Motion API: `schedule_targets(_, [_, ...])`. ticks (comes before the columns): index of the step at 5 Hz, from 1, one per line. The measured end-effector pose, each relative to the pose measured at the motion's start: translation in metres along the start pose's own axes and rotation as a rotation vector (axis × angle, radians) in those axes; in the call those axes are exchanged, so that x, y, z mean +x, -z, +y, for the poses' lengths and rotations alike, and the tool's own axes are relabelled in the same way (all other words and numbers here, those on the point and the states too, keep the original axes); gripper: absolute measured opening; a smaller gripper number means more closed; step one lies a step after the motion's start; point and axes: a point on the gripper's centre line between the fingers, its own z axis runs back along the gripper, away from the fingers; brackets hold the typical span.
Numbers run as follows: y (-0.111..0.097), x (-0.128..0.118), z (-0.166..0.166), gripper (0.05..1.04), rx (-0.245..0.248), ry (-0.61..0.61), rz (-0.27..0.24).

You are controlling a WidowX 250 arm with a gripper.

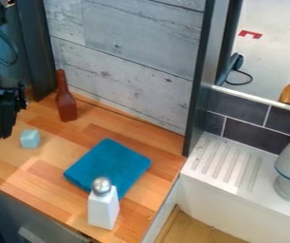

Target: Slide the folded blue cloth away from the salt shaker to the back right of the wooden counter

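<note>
"Where do we see the gripper [4, 135]?"
"Just beside the pale blue block [30, 139] on the wooden counter [43, 166]. It seems empty, but we can't tell how far open."

Beside the black two-finger claw [4, 135], the small pale-blue cube [30, 139] blocks a low pass to the right, and the upright brown bottle [65, 102] stands near the grey plank wall [131, 52]. Bare wooden surface [43, 173] offers room between the cube and the flat blue cloth [113, 161], with another lane between cloth and wall; the white shaker with silver cap [103, 209] rises at the cloth's near edge.
</note>
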Motion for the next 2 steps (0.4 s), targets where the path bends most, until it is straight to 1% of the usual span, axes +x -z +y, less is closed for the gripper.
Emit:
schedule_targets(1, [0.004,-0.002,-0.001,1.003,0.002,0.001,0.017])
schedule_targets(2, [0.015,0.009,-0.018,1.003,-0.011,0.064,-0.014])
